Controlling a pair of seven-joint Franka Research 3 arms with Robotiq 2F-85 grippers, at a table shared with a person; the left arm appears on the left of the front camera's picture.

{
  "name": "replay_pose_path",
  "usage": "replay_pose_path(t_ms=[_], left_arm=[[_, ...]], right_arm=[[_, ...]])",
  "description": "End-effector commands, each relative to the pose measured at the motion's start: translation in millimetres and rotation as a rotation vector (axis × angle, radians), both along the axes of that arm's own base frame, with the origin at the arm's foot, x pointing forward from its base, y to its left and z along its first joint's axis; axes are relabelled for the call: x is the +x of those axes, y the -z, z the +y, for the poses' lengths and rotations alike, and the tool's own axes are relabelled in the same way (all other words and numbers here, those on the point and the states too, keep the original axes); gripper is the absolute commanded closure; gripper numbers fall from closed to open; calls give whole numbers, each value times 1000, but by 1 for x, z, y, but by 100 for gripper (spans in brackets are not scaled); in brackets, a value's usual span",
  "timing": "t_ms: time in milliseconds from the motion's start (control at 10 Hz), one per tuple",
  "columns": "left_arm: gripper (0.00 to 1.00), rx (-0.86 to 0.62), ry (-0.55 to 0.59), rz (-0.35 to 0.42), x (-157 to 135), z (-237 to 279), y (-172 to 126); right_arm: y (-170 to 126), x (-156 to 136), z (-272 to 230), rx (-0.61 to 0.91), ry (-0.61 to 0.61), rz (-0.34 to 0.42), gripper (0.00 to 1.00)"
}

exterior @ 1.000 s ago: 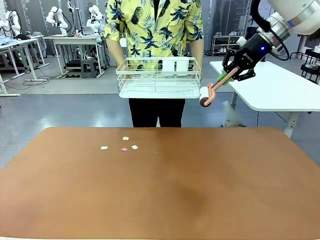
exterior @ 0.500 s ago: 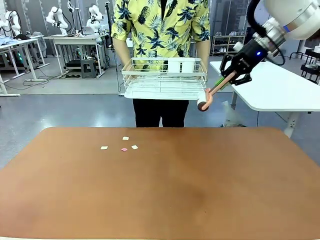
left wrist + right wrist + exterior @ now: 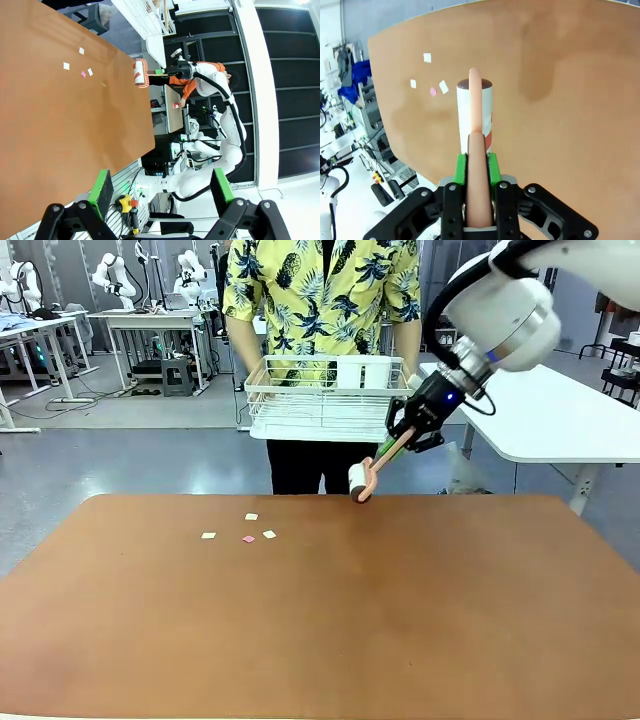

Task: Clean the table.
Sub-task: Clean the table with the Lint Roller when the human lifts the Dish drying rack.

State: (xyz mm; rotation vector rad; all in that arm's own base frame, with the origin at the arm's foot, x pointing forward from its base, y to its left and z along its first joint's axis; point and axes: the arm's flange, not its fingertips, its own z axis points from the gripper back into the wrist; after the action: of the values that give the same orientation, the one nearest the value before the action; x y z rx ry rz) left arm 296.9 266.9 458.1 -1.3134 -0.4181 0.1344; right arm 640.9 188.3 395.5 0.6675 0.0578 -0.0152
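Left gripper (image 3: pixel 162 186), nearest thing in its own wrist view: fingers stood wide apart with nothing between the green pads, held well above the tabletop.

Table (image 3: pixel 320 640): reddish-brown top with rounded corners. It ran from the near edge of the front view out to the person's side.

Far-left part of the top: a small cluster of paper scraps (image 3: pixel 250 530), three white and one pink. They lay flat, near one another but apart.

Right of the scraps, at the table's far edge near the middle: lint roller (image 3: pixel 361 483), a white drum on a peach handle. It was tilted, drum end lowest and toward the scraps' side, well apart from them. Could not tell whether the drum touched the top.

Right gripper (image 3: pixel 415 427): clamped on the roller's handle. The right wrist view showed both green pads pressed to the handle's sides, with the drum out ahead over the tabletop. The right arm came in from the right, above the far edge.

Beyond the table: a person (image 3: pixel 320 290) stood at the far side, holding a white wire basket (image 3: pixel 325 400) level in front of the body. Two white cups (image 3: pixel 360 370) stood in it.

Farther right: a white table (image 3: pixel 550 425).
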Motion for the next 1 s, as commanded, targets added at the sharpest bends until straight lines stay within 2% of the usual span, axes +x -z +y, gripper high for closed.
replay_pose_path(t_ms=[0,100,300,600,900], left_arm=[[0,-15,1,-31,-1,3,-2],[0,-15,1,-31,-1,3,-2],[0,-15,1,-31,-1,3,-2],[0,-15,1,-31,-1,3,-2],[0,-15,1,-31,-1,3,-2]], right_arm=[[16,-8,11,-34,74,-53,79],[24,-12,16,-36,77,-90,79],[39,-12,17,-11,84,-50,79],[50,-15,19,-4,33,-25,79],[62,-7,20,-30,48,-1,79]])
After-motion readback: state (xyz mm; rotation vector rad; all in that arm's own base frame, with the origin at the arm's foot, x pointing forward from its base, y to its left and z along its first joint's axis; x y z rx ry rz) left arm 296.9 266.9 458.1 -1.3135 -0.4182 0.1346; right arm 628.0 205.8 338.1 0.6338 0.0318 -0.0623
